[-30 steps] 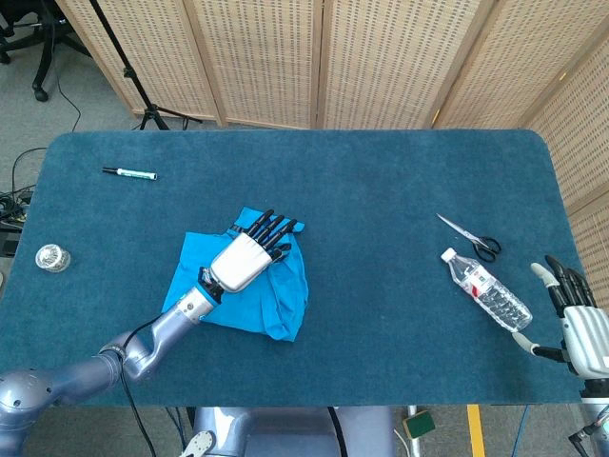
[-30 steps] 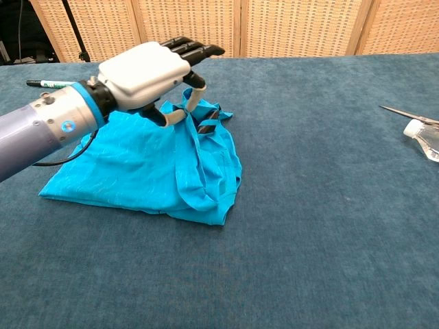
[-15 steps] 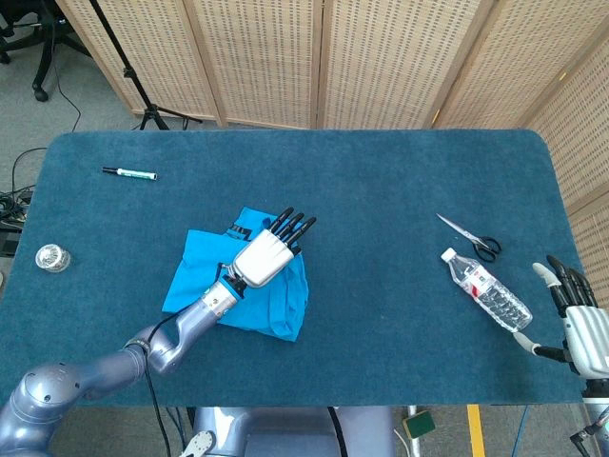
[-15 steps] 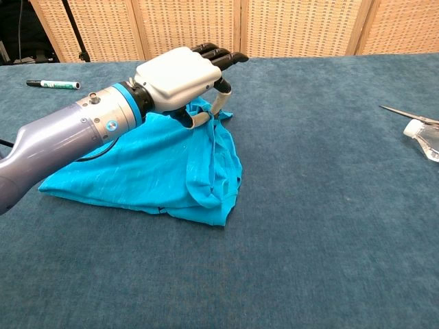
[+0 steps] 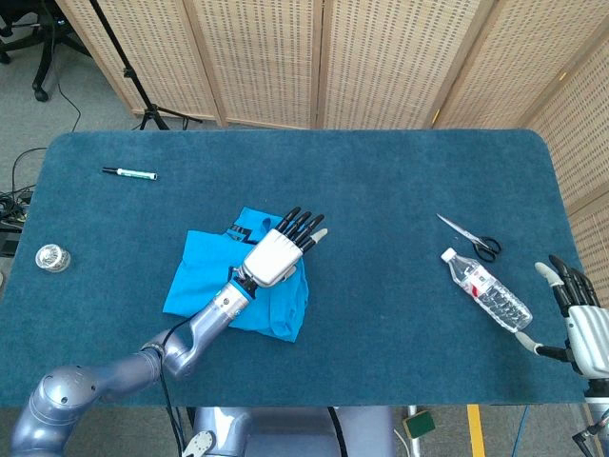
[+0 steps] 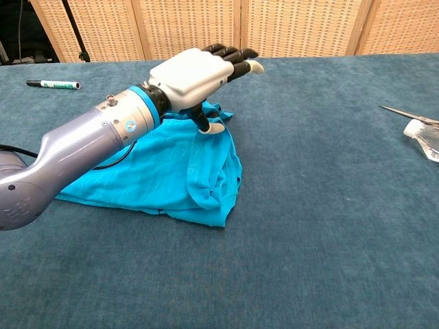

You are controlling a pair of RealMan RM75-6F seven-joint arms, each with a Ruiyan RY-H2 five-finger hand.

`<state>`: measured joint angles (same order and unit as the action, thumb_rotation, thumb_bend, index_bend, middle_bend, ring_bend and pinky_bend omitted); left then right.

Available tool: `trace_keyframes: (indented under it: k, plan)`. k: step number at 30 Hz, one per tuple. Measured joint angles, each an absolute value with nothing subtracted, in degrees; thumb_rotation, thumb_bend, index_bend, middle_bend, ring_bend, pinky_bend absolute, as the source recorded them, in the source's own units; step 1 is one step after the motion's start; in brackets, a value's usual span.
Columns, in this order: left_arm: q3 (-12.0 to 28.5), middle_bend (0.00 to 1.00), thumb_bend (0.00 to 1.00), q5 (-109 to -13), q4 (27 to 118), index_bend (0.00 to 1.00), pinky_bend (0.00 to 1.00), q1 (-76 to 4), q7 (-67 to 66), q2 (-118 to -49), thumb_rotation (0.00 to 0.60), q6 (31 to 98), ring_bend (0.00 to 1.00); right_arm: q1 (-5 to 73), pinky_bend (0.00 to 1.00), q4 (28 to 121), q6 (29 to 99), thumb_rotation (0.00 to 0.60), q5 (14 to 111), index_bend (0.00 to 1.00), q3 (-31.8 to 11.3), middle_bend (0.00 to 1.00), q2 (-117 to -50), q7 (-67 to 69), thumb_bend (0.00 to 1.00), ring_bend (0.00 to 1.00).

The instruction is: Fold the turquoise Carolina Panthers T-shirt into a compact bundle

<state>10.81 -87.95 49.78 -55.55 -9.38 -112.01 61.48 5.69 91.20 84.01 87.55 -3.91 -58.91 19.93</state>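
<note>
Fingers [image 6: 236, 53] advanced, beyond T-shirt [image 6: 171, 171]

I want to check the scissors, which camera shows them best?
The head view: the whole scissors lie open on the table beyond the water bottle, black handles and blades both visible. The chest view catches only a blade at its right edge.

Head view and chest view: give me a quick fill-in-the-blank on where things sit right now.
The left hand is above the ____ T-shirt.
The scissors lie beside the plastic ____.
The marker lies on the table's far ____ side.
The right hand holds ____.

Missing words: turquoise; bottle; left; nothing
</note>
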Motion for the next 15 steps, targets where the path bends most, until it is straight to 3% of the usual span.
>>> trace_keyframes:
  k: [8, 15]
  plan:
    - [11.35, 0.00, 0.21, -87.83, 54.45, 0.00, 0.00, -55.03, -8.00, -109.46, 0.600, 63.38, 0.00, 5.65, 0.00, 91.32, 84.08, 0.600, 87.67, 0.00, -3.86, 0.00, -58.86, 19.93, 0.00, 0.00]
    - [7.48, 0.00, 0.17, -88.40, 60.70, 0.00, 0.00, -51.75, -7.81, -103.38, 0.600, 63.36, 0.00, 5.55, 0.00, 91.43, 84.18, 0.600, 87.63, 0.00, -3.84, 0.00, -58.76, 20.02, 0.00, 0.00]
